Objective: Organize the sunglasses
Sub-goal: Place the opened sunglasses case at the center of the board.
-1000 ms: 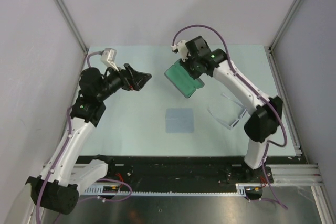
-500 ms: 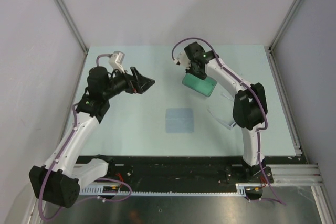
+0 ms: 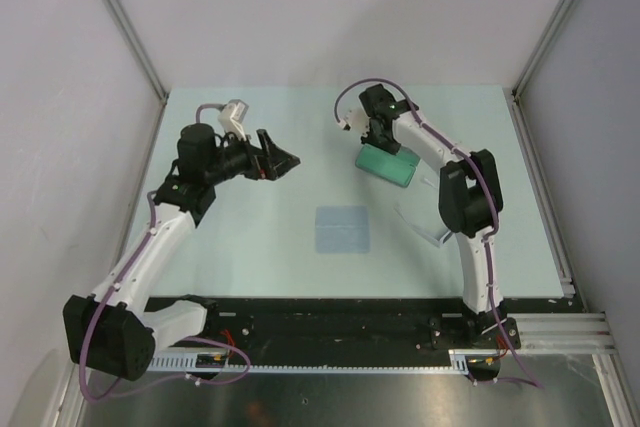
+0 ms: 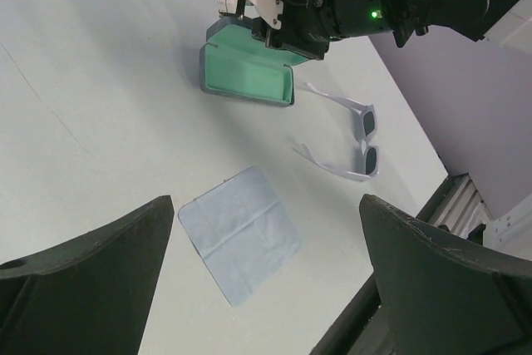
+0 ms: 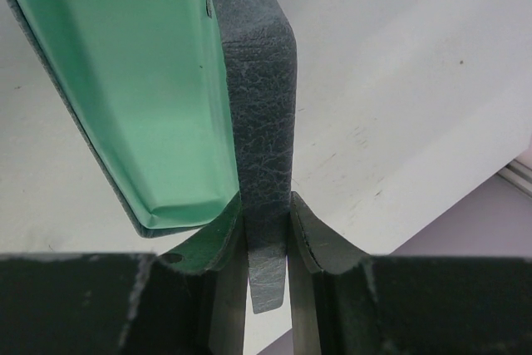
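The sunglasses [image 4: 356, 135] have a white frame and dark lenses; they lie unfolded on the table right of centre, partly behind the right arm in the top view [image 3: 420, 225]. My right gripper [image 5: 268, 234] is shut on the grey wall of the open felt case [image 5: 256, 81], whose green lining [image 3: 387, 165] faces up. The case [image 4: 248, 74] sits low at the table, just beyond the sunglasses. My left gripper [image 3: 283, 160] hovers open and empty over the table's left middle, with both dark fingers [image 4: 79, 276] wide apart.
A square grey-blue cloth [image 3: 342, 229] lies flat at the table's centre, also in the left wrist view [image 4: 239, 234]. Grey walls enclose the table on the left, back and right. A black rail [image 3: 350, 322] runs along the near edge.
The right arm carried the case to the right and down toward the table, tilting it flatter. The left arm reached a little further right. Sunglasses and cloth stayed put.
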